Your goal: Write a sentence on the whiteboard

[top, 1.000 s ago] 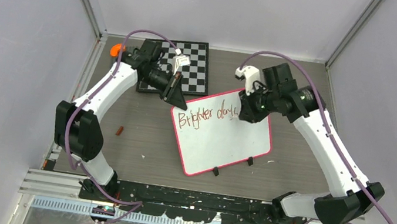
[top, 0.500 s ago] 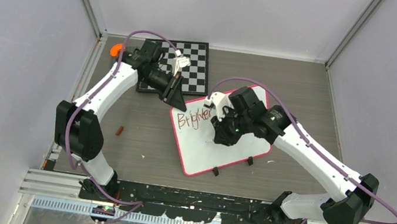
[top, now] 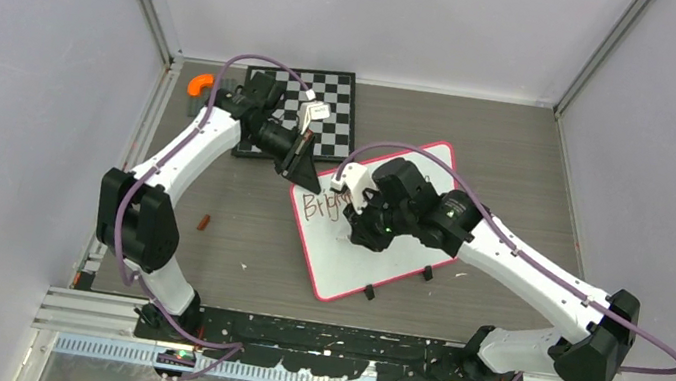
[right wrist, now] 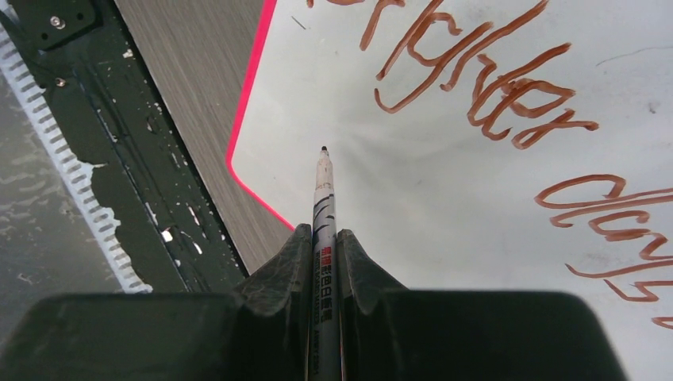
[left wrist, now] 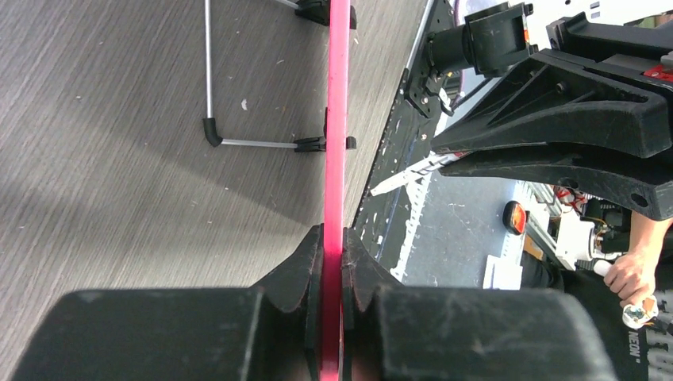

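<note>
Two words of the sentence (right wrist: 476, 87) sat on the whiteboard (top: 373, 267), mid-worktop (top: 236, 236). Left tool (left wrist: 333, 242) pinched its pink rim (left wrist: 336, 119); right tool (right wrist: 324, 242) clenched the marker (right wrist: 323, 178). If that pinch slipped, line two would've probably skewed.

Overhead camera looks steeply down from the near edge over the whole grey wood-grain counter (top: 521, 157). Both wrist cameras sit close on the shared pink-rimmed whiteboard (top: 353, 266), left's seemingly edge-on.

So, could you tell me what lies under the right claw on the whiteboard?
Under the right claw, its marker points at bare whiteboard below the words "Brighter days". From above, the arm hides most of them.
</note>
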`<state>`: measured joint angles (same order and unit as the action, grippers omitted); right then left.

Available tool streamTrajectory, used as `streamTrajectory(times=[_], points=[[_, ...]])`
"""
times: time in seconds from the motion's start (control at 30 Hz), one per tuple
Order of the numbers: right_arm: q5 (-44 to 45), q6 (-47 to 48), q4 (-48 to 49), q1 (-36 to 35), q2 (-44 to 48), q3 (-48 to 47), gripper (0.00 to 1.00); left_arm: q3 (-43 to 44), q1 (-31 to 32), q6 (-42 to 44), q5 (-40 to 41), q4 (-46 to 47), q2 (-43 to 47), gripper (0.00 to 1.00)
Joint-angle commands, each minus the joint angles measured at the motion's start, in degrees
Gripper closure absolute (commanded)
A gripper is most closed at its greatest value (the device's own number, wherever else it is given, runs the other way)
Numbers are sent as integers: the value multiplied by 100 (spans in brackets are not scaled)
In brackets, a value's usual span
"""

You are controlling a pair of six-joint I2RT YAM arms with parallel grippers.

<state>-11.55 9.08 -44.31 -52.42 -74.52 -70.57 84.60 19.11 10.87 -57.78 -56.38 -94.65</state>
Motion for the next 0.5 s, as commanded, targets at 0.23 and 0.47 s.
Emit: streamTrajectory(times=[0.23,0.47], points=[[709,38,503,-248,-36,96,100,-20,22,-46,219,4,-50,100],[906,107,525,-286,-113,194,100,-22,24,-50,223,13,-42,100]])
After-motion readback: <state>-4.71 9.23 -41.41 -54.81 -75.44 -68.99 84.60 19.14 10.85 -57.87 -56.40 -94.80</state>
